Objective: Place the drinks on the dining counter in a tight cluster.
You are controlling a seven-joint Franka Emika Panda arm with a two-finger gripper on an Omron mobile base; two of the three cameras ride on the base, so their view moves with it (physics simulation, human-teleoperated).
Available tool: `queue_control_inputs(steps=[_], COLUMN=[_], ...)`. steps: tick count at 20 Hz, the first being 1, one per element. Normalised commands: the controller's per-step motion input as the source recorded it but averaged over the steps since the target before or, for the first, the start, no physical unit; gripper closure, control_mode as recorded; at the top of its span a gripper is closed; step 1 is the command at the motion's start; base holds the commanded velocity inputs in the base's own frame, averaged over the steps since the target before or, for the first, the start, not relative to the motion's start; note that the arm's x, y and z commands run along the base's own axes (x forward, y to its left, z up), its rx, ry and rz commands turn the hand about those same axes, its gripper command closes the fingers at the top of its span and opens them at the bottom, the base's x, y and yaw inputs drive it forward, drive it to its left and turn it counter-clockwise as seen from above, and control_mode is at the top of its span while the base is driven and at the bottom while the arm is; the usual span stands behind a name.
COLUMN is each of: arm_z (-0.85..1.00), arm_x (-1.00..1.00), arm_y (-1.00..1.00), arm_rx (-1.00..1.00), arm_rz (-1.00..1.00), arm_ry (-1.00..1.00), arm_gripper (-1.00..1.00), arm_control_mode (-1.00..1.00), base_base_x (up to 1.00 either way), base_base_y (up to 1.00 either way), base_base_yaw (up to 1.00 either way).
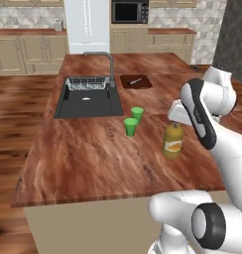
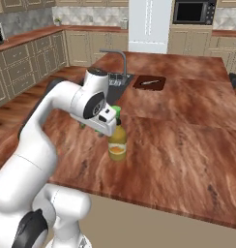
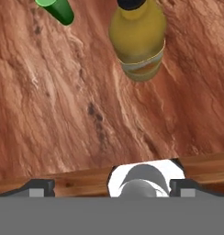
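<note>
Dark sink [image 1: 88, 101] sits far left on the desk [image 1: 83, 158], then two green cups [image 1: 134, 120] mid-desk, and right of them the amber-yellow bottle [image 1: 173, 141] stands upright, gripper [image 3: 112, 186] spread wide above it, holding nothing.

Domestic kitchen: island with inset sink [image 1: 88, 101] and faucet [image 1: 109, 64], far wall cabinets [image 1: 29, 52], built-in microwave [image 1: 129, 12].

We see the amber-yellow bottle [image 1: 173, 142] with a dark cap and orange label standing upright on the glossy reddish-brown dining counter [image 1: 93, 154], near its front edge, unheld.
</note>
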Motion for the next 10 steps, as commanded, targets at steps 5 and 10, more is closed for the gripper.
queue_control_inputs(steps=[5, 10], arm_z=[0.09, 0.0], arm_x=[-0.02, -0.02], arm_y=[0.21, 0.0], arm_rx=[-0.07, 0.0], arm_rz=[0.0, 0.0], arm_ry=[0.1, 0.01], arm_gripper=[-1.0, -1.0], arm_control_mode=[-1.0, 1.0], base_base_x=[0.0, -0.2], base_base_y=[0.0, 0.02], base_base_yaw=[0.0, 0.02])
